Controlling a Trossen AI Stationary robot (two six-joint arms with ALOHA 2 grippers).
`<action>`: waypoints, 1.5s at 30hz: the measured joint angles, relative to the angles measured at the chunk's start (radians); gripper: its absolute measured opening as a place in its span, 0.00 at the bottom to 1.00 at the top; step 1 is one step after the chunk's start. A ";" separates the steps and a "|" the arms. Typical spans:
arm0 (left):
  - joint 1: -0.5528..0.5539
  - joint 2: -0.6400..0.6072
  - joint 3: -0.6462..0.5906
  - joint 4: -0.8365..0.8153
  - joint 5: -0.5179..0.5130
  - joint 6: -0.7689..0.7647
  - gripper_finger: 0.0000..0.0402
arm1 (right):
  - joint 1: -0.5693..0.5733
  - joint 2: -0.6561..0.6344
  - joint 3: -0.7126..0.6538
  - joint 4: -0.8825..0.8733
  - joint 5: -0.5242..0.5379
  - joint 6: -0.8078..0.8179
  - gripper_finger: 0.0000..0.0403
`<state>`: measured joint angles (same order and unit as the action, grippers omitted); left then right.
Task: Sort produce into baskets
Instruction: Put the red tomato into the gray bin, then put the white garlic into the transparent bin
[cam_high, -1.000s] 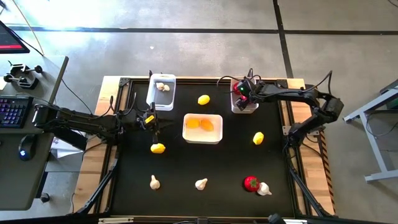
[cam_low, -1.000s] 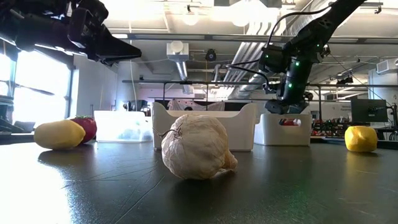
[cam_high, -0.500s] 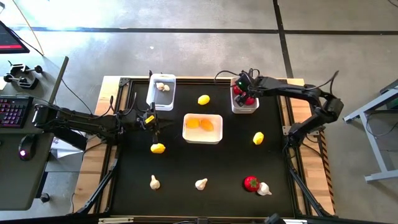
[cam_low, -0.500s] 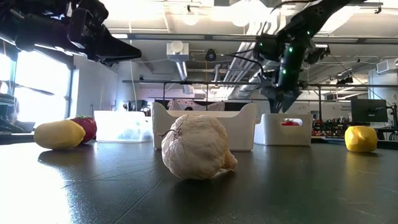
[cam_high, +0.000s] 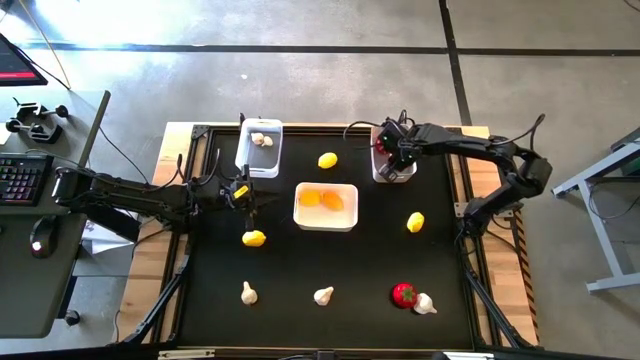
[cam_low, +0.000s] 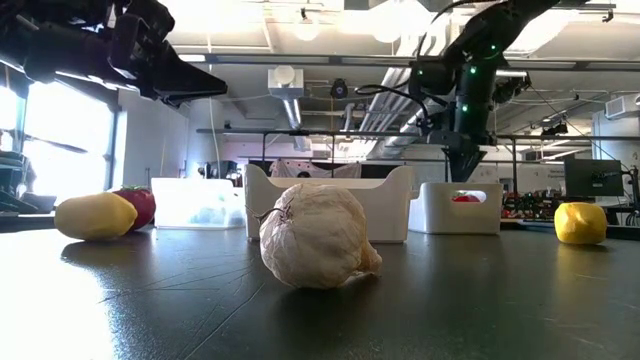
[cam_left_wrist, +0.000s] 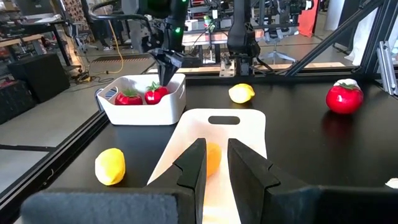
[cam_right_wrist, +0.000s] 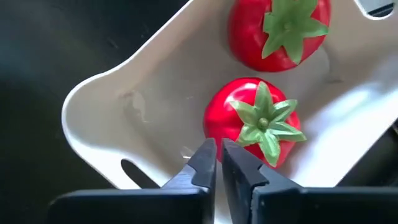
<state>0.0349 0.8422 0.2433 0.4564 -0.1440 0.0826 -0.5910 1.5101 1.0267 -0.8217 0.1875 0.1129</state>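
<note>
right gripper now clenched empty above narrow right bin with two red fruits inside, was wide open; left gripper unchanged, nearly closed, empty.

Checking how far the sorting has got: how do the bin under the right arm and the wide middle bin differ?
The right bin is narrow and holds two red fruits with green tops; the middle bin is wider, squarer and holds yellow-orange pieces. The right end effector hangs shut just over the right bin, while nothing is above the middle bin. Both are white plastic with handle slots.
</note>
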 joint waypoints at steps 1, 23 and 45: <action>0.000 0.000 0.000 0.000 0.000 0.000 0.13 | -0.004 0.002 0.000 0.000 -0.006 -0.001 0.06; 0.000 0.000 0.000 -0.020 0.000 0.000 0.13 | -0.050 0.066 -0.001 0.037 0.056 -0.036 0.00; 0.000 0.000 0.000 -0.037 0.005 -0.010 0.13 | 0.165 -0.326 -0.331 0.663 0.184 -0.106 0.00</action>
<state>0.0349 0.8423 0.2434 0.4194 -0.1392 0.0721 -0.4256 1.1839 0.6959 -0.1585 0.3716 0.0071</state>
